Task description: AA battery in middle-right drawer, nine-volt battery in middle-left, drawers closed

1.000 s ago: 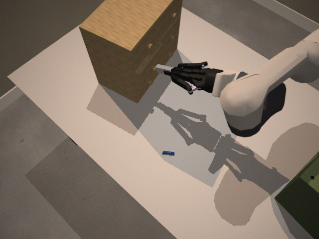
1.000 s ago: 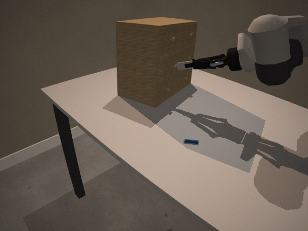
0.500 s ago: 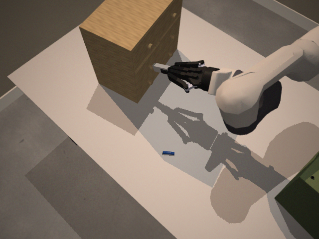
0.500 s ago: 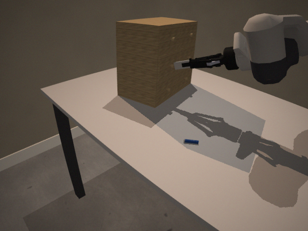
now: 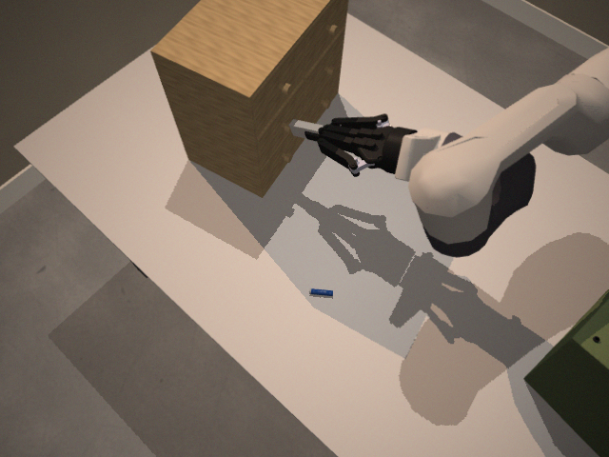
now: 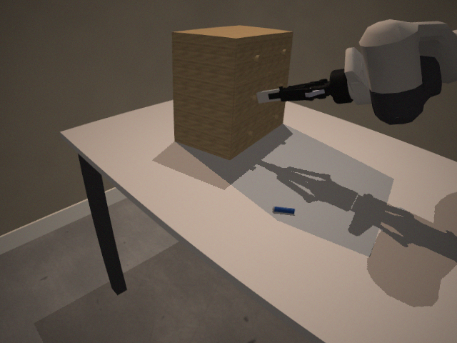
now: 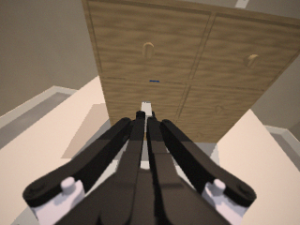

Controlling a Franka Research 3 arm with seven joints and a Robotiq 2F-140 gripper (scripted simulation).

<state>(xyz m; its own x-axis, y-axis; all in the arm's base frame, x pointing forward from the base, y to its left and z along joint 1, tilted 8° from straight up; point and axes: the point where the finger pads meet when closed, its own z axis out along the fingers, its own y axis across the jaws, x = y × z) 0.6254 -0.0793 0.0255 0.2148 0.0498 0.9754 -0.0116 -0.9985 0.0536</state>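
The wooden chest (image 5: 250,83) stands at the back of the table, with its drawer fronts facing my arm. My gripper (image 5: 298,127) is shut on nothing. Its fingertips rest against the front of the left drawer of the middle row (image 6: 258,98), which looks flush with the chest. In the wrist view the fingertips (image 7: 146,109) meet that front, and a thin blue sliver (image 7: 154,81) shows in the seam above it. The blue AA battery (image 5: 321,292) lies on its side on the table, well in front of the chest and apart from the gripper; it also shows in the exterior view (image 6: 283,210). All other drawers look closed.
A dark green box (image 5: 575,373) sits at the table's near right corner. The arm's base (image 5: 481,207) stands to the right of the chest. The table's front edge runs well away from the battery.
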